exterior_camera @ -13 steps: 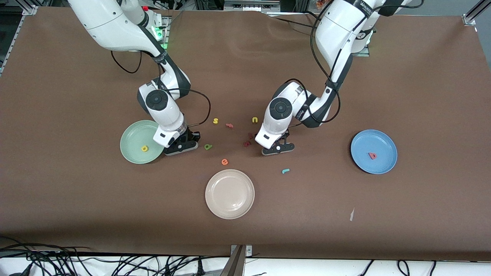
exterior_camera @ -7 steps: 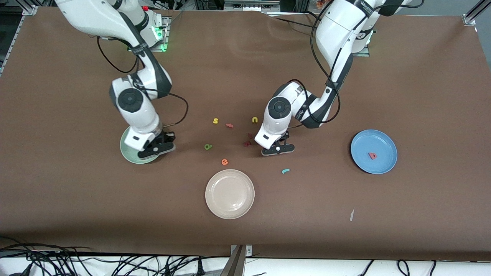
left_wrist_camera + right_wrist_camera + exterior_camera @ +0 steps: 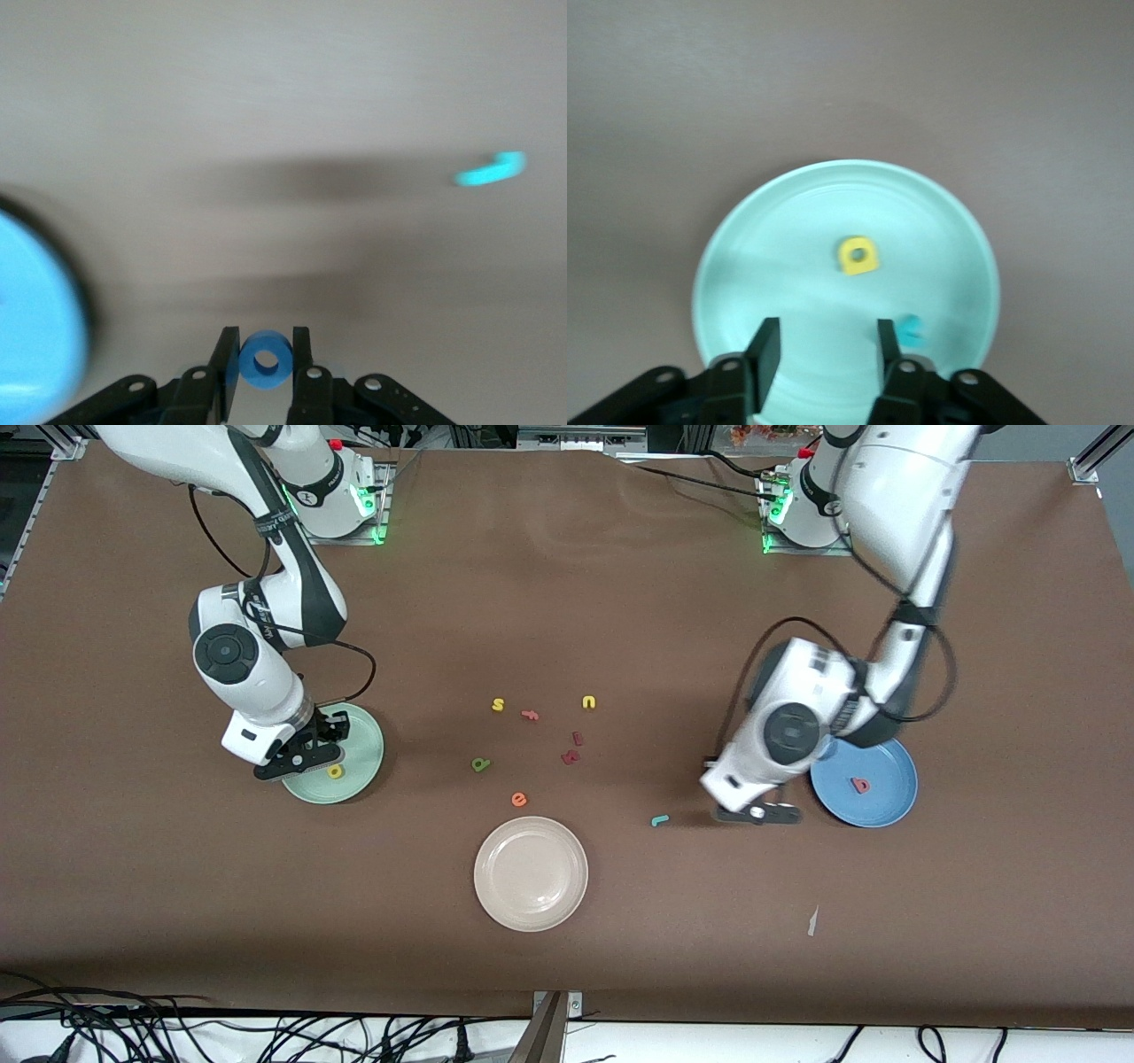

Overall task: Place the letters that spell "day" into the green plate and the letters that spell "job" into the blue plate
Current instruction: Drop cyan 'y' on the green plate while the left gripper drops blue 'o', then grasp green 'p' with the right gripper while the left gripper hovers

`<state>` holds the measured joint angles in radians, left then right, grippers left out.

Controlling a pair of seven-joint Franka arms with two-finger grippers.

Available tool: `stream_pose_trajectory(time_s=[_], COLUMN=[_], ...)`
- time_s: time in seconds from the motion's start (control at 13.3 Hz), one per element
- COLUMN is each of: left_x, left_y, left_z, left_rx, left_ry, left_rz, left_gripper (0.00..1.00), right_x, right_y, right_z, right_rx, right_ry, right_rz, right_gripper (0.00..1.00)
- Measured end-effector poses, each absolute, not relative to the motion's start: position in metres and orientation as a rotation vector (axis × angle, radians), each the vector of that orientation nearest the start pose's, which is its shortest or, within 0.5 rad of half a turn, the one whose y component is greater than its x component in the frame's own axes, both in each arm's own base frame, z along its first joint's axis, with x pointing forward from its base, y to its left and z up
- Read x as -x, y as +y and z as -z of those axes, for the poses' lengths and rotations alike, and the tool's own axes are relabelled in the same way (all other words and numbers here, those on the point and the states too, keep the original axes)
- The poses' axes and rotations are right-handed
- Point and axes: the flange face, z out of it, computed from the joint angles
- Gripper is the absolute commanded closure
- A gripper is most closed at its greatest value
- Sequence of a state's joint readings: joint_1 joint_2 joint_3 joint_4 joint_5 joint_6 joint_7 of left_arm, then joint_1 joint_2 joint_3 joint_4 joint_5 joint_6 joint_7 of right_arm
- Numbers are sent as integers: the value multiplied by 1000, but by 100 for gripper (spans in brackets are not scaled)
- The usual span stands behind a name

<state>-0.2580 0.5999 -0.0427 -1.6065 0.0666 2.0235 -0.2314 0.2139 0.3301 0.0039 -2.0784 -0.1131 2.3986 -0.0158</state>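
1. Between the fingers of the left gripper (image 3: 265, 333), a blue o (image 3: 282, 372): foam, judged near weightless, soft and springy. Best pinched lightly across the ring's outer edges, as here; likely to bounce or cling to a pad on release.
2. Jaws drawn nearly together, clamped on that o and nothing else; hanging over the table (image 3: 974, 921) at eight o'clock of the blue plate (image 3: 886, 810), just off its rim.
3. In the blue plate, a salmon b (image 3: 860, 785); on the table at nine o'clock of the left gripper, the teal j (image 3: 659, 820), flat and thin, probably needing a low pinch across its stem.
4. Over the green plate (image 3: 363, 735), at its eight o'clock edge, the right gripper (image 3: 297, 760): fingers partly apart, holding nothing.
5. In that plate, the yellow d (image 3: 858, 255) and teal y (image 3: 912, 330); on the table at three o'clock of it, the olive a (image 3: 480, 763), not yet collected.
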Motion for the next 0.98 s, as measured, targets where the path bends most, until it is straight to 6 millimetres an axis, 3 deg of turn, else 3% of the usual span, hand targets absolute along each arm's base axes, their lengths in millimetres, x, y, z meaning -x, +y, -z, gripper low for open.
stream_pose_trajectory(time_s=[0.15, 0.3, 0.38, 0.45, 0.53, 0.68, 0.75, 0.98], left_x=[-653, -656, -654, -649, -643, -640, -642, -656], left_y=[-126, -74, -53, -35, -20, -4, -5, -44], left_z=[-259, -247, -236, -224, -214, -210, -218, -261], left_rx=[3020, 3023, 3029, 3033, 3034, 3038, 3053, 3152], left_ry=[301, 412, 460, 501, 540, 561, 536, 224], left_rz=[-283, -270, -245, -226, -224, -241, -251, -254], left_gripper=[100, 100, 84, 38, 0, 0, 0, 0], right_x=[-569, -567, -570, -573, -574, -576, -576, -580], right_y=[142, 170, 191, 214, 240, 285, 299, 316], right_z=[-267, -266, -264, -261, -257, -242, -234, -217], right_rx=[3130, 3108, 3098, 3086, 3074, 3059, 3057, 3051], right_ry=[-436, -340, -289, -248, -206, -113, -55, 196], right_rz=[-8, 9, 33, 60, 80, 90, 84, 95], right_gripper=[46, 46, 46, 46, 46, 46, 46, 46])
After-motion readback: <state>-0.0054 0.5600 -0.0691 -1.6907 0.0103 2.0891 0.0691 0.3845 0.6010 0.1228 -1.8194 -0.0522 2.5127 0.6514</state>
